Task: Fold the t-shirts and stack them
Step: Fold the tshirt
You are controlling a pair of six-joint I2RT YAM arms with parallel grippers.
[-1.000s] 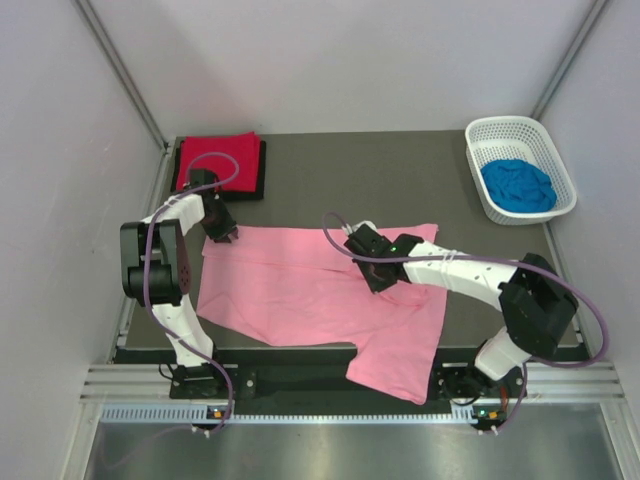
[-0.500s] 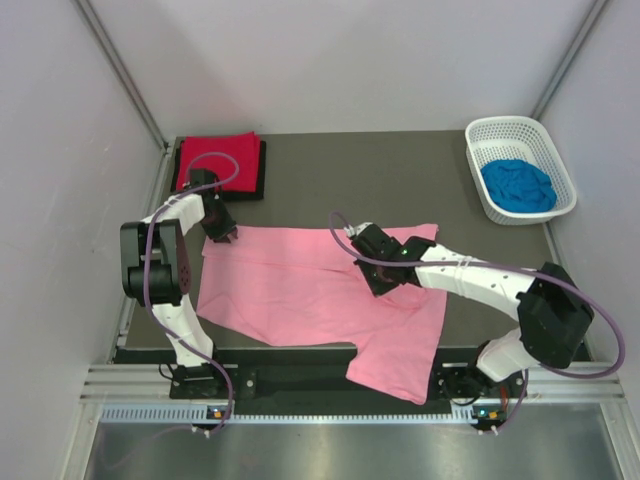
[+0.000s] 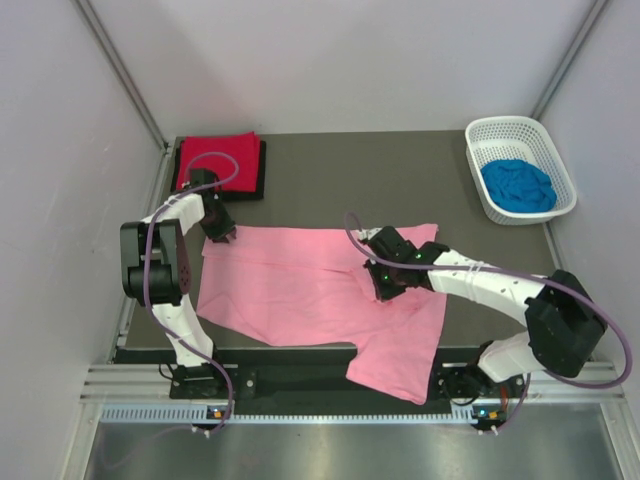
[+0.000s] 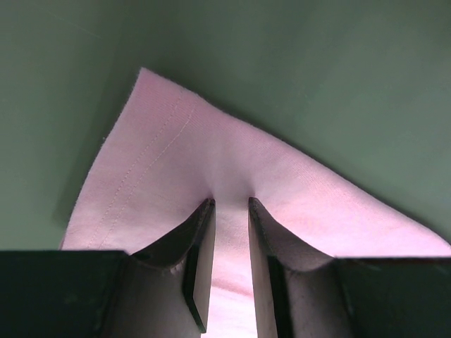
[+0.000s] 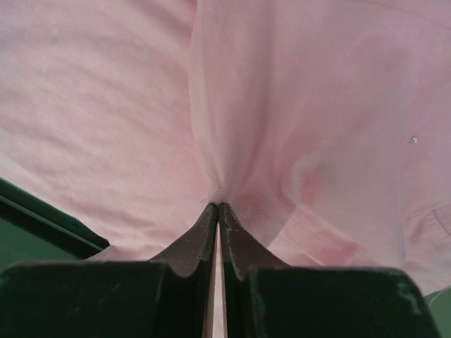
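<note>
Shifted toward the near table edge, right tool clamps pink t-shirt shut; only the wrist view shows left tool narrowly gripping its corner.

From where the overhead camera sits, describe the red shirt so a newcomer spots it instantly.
Start at the dark table and go to its far left corner. There a folded red t-shirt lies on a black t-shirt; unlike the spread pink shirt, it is a neat square.

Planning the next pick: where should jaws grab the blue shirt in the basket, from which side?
Probably pinch a raised fold atop the blue shirt, coming straight down: it lies bunched inside the white basket, whose walls block side approaches.
</note>
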